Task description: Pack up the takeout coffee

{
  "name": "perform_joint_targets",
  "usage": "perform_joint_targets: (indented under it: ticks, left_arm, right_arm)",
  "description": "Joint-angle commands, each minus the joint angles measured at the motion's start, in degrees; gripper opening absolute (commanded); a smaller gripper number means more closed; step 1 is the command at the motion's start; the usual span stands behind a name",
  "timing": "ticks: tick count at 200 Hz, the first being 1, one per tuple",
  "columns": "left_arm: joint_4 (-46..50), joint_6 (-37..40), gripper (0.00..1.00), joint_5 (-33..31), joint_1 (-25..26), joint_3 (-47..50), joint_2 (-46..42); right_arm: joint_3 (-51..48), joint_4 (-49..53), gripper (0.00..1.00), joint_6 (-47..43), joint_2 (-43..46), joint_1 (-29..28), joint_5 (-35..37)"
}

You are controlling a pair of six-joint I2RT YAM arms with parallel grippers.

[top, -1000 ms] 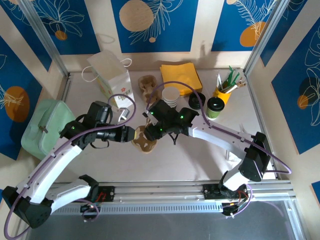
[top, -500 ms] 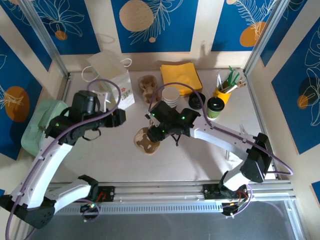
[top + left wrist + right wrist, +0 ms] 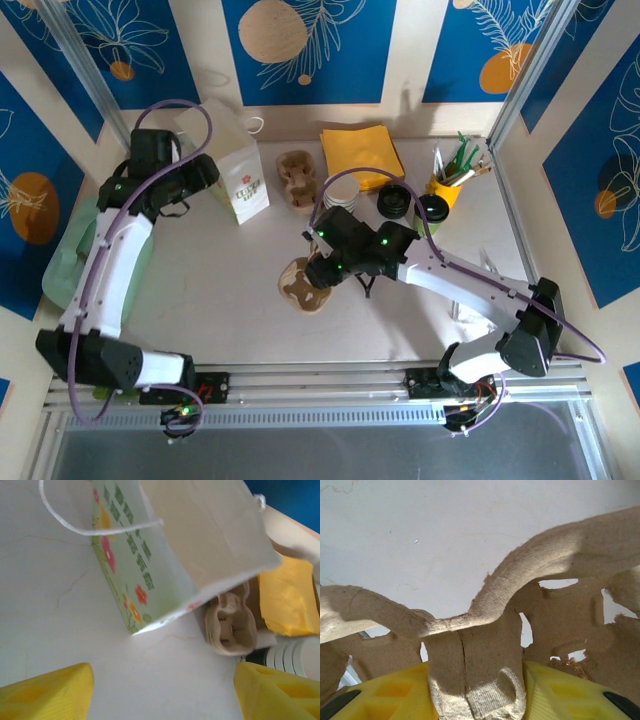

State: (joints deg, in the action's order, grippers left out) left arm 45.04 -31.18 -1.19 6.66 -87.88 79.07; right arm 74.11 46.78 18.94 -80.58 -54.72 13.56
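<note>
Top view: we take as landmark the white paper bag with floral print and cord handles point(image 3: 240, 172), standing at the back left of the pale table point(image 3: 200, 330). The left gripper point(image 3: 205, 170) is just left of the bag, close to its side; we cannot tell from here whether they touch. The takeout coffee point(image 3: 432, 210), a small paper cup with a round black plastic lid, stands well to the right of the bag, apart from both grippers. Between it and the bag lie a spare brown pulp carrier point(image 3: 298, 178), just right of the bag, and a stack of yellow paper napkins point(image 3: 362, 155). The right gripper point(image 3: 320, 272) is nearer the arm bases than the bag and to its right, on a brown moulded-pulp cup carrier point(image 3: 303, 288).

Left wrist view: the left gripper's yellow fingers point(image 3: 45, 695) stand wide apart with only bare table between them. The bag is ahead, and the spare carrier lies past its right corner.

Right wrist view: the right gripper point(image 3: 475, 692) is closed on the central upright tab of the cup carrier point(image 3: 485, 625), one yellow finger pressed on either side.
</note>
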Motion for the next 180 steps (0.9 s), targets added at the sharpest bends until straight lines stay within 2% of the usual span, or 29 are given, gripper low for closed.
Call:
perform_joint_targets:
  ticks: [1,60,105,145,180]
  left_arm:
    - [-3.5,-2.2,0.71,-0.9,-1.4,-4.2,4.4]
    - [1.3,-2.3,0.54,-2.8,-1.8,-16.1,16.9]
    - [6.6,-2.1,0.50,-7.5,-1.7,-22.1,21.5]
    - [11.4,-0.8,0.41,-8.1,-1.7,-28.7,26.6]
    - [12.1,0.6,0.38,-8.1,-1.6,-31.5,28.8]
  right_arm:
    - [-1.1,1.9,0.45,0.7,2.5,0.2,0.3]
    - [-1.9,2.9,0.45,1.4,4.2,1.0,-0.1]
    - [-1.9,3.6,0.45,1.6,4.3,1.9,-0.9]
    - [-1.7,4.3,0.45,1.8,4.3,2.8,-1.4]
    - [-1.7,4.7,0.45,1.9,4.5,3.6,-1.4]
